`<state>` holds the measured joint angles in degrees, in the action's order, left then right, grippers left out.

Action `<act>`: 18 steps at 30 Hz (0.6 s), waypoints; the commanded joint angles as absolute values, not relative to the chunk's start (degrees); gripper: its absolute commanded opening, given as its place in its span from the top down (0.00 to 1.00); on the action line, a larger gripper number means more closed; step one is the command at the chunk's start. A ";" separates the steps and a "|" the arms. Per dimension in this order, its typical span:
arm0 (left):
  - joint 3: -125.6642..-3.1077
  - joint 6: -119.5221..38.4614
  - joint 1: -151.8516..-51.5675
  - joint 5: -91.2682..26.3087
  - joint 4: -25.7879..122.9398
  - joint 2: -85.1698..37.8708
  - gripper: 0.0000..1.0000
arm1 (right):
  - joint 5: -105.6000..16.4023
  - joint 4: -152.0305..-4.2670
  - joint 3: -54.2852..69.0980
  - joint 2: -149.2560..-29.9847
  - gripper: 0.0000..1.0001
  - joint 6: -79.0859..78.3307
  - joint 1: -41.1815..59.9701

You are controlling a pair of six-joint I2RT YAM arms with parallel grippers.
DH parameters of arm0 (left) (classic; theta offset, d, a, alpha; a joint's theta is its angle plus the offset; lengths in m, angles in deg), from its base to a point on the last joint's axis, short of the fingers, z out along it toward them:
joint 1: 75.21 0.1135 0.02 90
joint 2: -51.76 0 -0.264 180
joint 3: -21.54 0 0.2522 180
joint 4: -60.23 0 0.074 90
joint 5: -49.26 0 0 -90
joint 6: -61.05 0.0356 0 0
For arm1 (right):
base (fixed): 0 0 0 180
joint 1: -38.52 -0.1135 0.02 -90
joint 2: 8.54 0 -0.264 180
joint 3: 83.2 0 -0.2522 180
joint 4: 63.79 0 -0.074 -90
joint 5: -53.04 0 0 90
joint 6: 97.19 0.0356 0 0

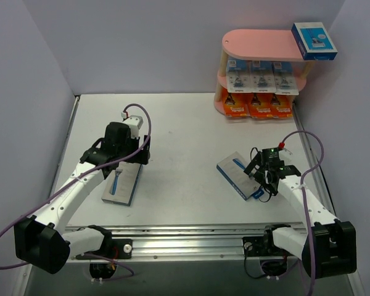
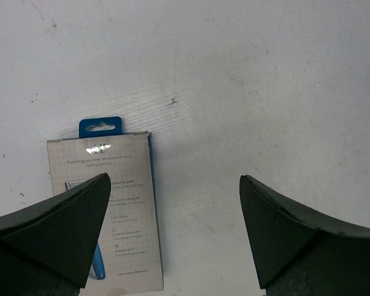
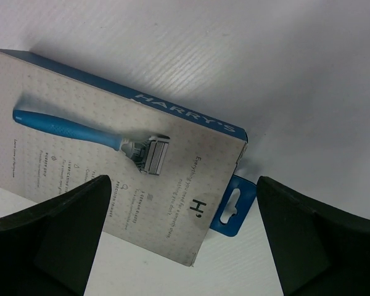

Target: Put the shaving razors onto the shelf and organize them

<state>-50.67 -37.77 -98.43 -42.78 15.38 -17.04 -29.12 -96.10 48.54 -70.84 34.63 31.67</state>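
- Jaws of the left gripper (image 2: 172, 185) spread wide, holding nothing; grey razor box (image 2: 120, 185) at frame's lower left.
- Right gripper (image 3: 184, 182) likewise wide, empty, Harry's box (image 3: 111, 105) beneath.

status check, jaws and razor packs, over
Both jaws open, holding nothing. Two razor boxes flat on table: left box, right box. Shelf: top box, blister cards middle, orange boxes bottom. No obstruction seen.

A grey table (image 1: 191, 126) sits between 3 lavender walls (image 1: 148, 43), metal rail (image 1: 191, 234) in front
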 commanded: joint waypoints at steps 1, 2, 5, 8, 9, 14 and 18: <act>-53.65 -38.09 -98.68 -41.18 16.15 -15.30 0.05 | -25.88 -99.53 47.18 -70.24 0.00 37.27 31.23; -53.65 -38.09 -98.68 -41.09 16.15 -15.22 0.05 | -26.06 -98.39 47.79 -69.46 0.00 37.89 31.23; -53.56 -38.18 -98.68 -40.92 16.15 -15.13 0.05 | -28.69 -94.54 51.21 -68.57 0.00 39.39 31.23; -53.56 -38.27 -98.76 -40.74 16.32 -15.22 0.05 | -31.15 -90.14 54.12 -69.44 0.00 39.74 31.14; -53.56 -38.27 -98.76 -40.74 16.33 -15.30 0.05 | -31.77 -89.08 54.65 -69.88 0.00 39.74 31.14; -53.56 -38.27 -98.94 -40.74 16.24 -15.66 0.05 | -35.02 -81.18 56.32 -74.01 0.00 39.04 30.61; -53.56 -38.27 -99.03 -40.74 16.15 -15.92 0.05 | -35.12 -78.17 54.31 -76.91 0.00 38.42 28.42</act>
<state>-50.87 -37.79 -98.70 -41.50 15.38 -16.71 -33.84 -81.87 55.62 -74.60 38.61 30.31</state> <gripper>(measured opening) 0.946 0.998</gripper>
